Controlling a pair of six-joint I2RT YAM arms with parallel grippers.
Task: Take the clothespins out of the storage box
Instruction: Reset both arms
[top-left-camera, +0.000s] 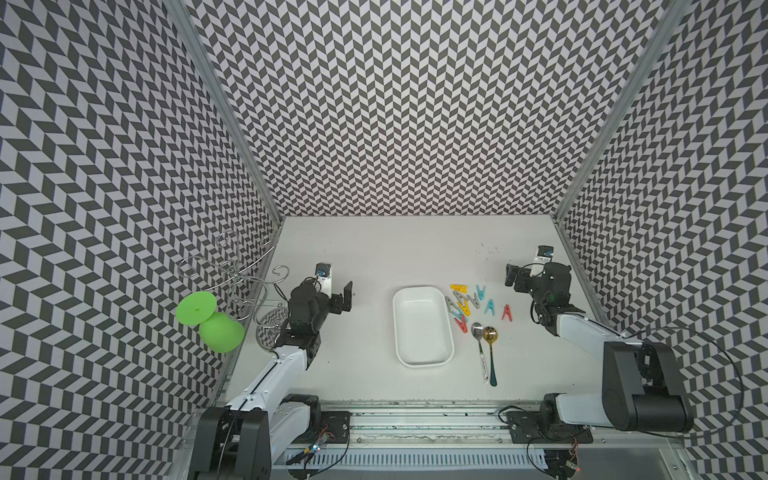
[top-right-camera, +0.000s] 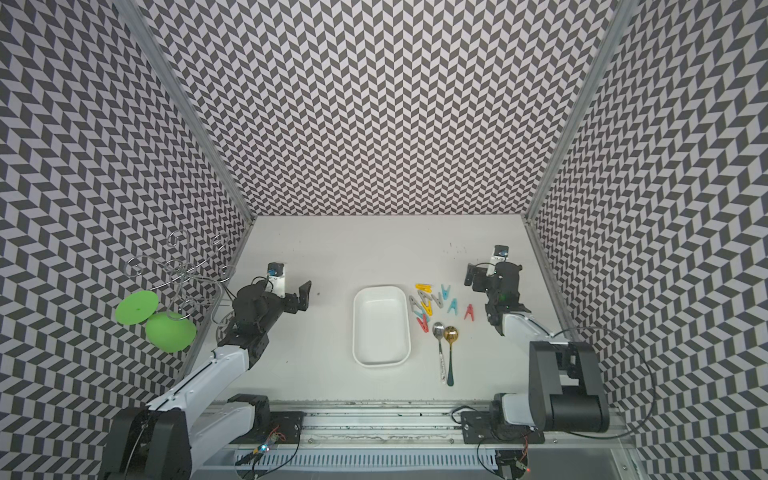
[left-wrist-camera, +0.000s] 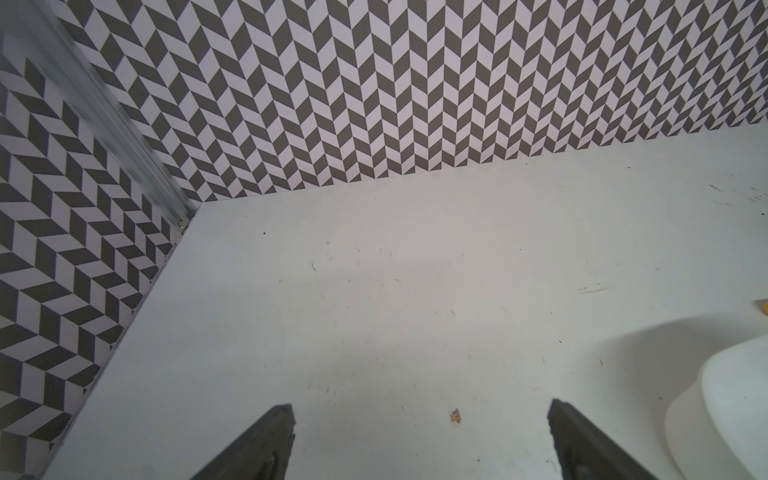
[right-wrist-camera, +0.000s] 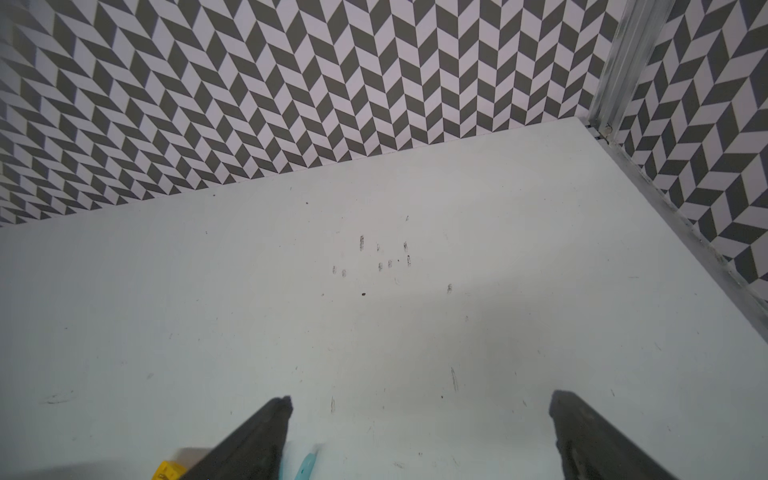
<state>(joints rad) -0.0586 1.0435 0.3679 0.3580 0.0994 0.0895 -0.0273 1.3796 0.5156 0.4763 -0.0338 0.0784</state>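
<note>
found the storage box (top-left-camera: 422, 328) bare, the clothespins (top-left-camera: 473, 301) all out on the table (top-left-camera: 374, 257) beside it, left gripper (left-wrist-camera: 419, 409) and right gripper (right-wrist-camera: 420, 399) spread, pinching nothing; judged task done.

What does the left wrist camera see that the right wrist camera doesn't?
Only the left wrist view shows a corner of the white storage box. Only the right wrist view shows a light blue clothespin. Both show white table, zigzag wall, some yellow clothespin, and an open gripper: the left gripper and the right gripper.
</note>
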